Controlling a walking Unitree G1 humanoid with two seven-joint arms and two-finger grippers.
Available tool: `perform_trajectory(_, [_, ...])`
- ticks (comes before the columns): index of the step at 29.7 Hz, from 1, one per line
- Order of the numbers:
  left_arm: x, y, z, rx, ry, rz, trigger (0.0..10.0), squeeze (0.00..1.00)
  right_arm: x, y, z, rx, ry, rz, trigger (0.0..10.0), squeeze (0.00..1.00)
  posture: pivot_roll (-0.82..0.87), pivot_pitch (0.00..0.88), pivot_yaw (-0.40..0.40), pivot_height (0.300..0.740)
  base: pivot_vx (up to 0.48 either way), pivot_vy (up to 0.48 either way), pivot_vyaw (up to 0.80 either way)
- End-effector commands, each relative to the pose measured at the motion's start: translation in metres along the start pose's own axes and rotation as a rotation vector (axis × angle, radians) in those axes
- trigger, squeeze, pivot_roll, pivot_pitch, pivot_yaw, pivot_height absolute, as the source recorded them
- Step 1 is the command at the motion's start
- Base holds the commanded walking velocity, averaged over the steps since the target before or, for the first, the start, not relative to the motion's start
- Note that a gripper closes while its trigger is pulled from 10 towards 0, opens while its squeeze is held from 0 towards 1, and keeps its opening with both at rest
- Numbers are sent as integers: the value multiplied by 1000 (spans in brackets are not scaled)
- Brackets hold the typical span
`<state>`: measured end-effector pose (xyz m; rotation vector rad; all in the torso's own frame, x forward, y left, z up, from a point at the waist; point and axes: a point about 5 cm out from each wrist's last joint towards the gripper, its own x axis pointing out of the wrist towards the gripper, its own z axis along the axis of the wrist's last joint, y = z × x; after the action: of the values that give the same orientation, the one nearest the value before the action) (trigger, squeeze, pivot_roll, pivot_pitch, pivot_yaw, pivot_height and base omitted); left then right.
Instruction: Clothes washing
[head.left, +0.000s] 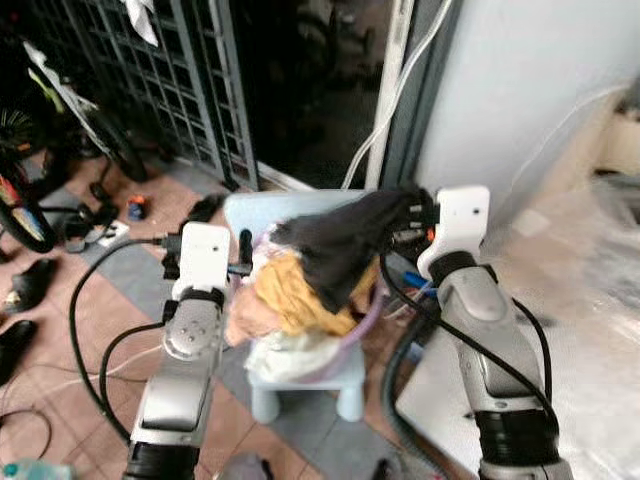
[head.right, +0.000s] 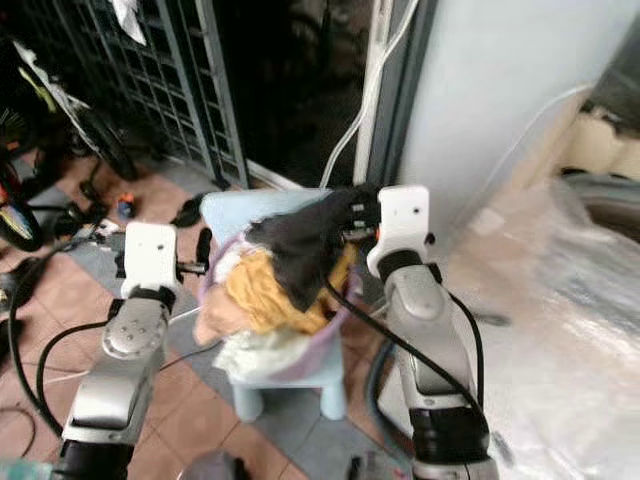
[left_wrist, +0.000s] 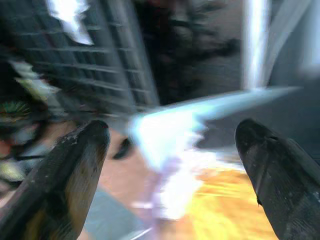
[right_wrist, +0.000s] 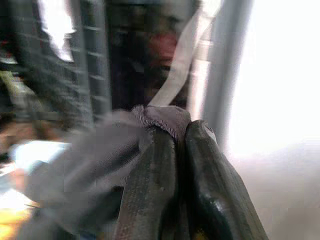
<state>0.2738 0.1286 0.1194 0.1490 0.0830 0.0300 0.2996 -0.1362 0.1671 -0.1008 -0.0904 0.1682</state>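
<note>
Barely begun, right gripper (head.left: 415, 213) pinches a dark garment (head.left: 335, 250) above the laundry basket (head.left: 352, 345) mid-frame, while left gripper (left_wrist: 172, 150) gapes empty.

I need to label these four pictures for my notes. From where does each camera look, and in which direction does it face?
Left eye: on the head, facing forward and down at the basket of clothes on a stool; both arms show.
Right eye: beside it, same scene; the right gripper pinches a dark garment.
Left wrist: on the left arm, looking along the open left gripper toward the basket, blurred.
Right wrist: on the right arm, looking along its shut fingers at the garment.
Shared: both eye views and the right wrist view show the garment.
</note>
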Motion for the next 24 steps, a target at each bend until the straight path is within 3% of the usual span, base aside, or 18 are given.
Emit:
perform_trajectory(1, [0,-5,7,-5,-29,-16,10000,0,4,-7,10,-47,-56,-20,10000,0,-18,10,58,740,0,0,-788])
perform_trajectory(4, [0,-6,6,-7,-28,-21,10000,0,10,-11,18,-87,-92,-25,10000,0,-20,10,59,740,0,0,-788])
perform_trajectory(7, [0,-9,7,-9,-31,-30,10000,0,26,-29,35,-122,-145,-75,10000,0,-23,6,58,740,0,0,-788])
perform_trajectory(8, [2,-10,8,-10,-34,-30,10000,0,36,-43,50,-156,-185,-113,10000,0,-21,4,55,740,0,0,-788])
perform_trajectory(11, [2,-10,9,-11,-36,-29,10000,0,42,-55,61,-182,-216,-145,10000,0,-20,3,53,740,0,0,-788])
perform_trajectory(13, [3,-8,8,-17,-34,-14,10000,0,56,-84,84,-169,-253,-244,10000,0,-21,1,45,740,0,0,-778])
perform_trajectory(16, [2,-7,7,-26,-35,-11,10000,0,61,-93,89,-167,-258,-273,10000,0,-20,0,42,740,0,0,-775])
perform_trajectory(22, [1,-4,7,-57,-31,13,10000,0,65,-88,80,-161,-233,-248,10000,0,-15,2,35,740,0,0,-656])
perform_trajectory(24, [1,-2,6,-69,-20,22,10000,0,66,-77,67,-159,-190,-203,10000,0,-17,12,40,740,0,0,0])
